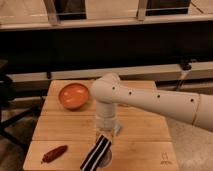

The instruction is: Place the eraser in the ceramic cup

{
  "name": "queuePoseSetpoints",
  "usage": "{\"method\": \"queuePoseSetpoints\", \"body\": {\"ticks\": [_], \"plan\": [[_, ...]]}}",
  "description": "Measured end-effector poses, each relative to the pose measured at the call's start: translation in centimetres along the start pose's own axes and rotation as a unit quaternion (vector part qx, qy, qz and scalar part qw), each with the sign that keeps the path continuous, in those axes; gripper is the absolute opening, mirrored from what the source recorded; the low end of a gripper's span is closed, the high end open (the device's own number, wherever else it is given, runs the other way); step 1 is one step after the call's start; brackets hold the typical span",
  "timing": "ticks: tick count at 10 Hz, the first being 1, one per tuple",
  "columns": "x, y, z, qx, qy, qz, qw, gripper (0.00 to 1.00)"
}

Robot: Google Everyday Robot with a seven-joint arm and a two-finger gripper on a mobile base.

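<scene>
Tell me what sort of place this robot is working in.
Probably a lab or office test area. A small wooden table carries an orange bowl, a reddish-brown sausage-shaped thing and a ceramic cup. The gripper hangs above the cup, shut on the eraser. A long counter runs behind.

A light wooden butcher-block table (145,127) of jointed planks occupies the lower centre; a small dark mark is printed near its front right corner. Behind the table runs a pale horizontal ledge or rail (150,72) — above it, a broad dark panel (100,47) spans the width. Along the top, a glazed strip with pale upright frame members (52,10) is lit warmly. Part of a black chair or stand (7,95) sits at the left edge. The floor (192,147) at right is greyish — detail indistinct.
</scene>
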Motion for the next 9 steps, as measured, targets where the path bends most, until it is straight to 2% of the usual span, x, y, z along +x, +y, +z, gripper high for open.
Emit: {"method": "queuePoseSetpoints", "body": {"ticks": [2, 9], "plan": [[0.25, 0.46, -0.04, 0.008, -0.013, 0.0, 0.9999, 0.04], [0.72, 1.26, 0.74, 0.015, -0.029, 0.001, 0.9995, 0.04]]}}
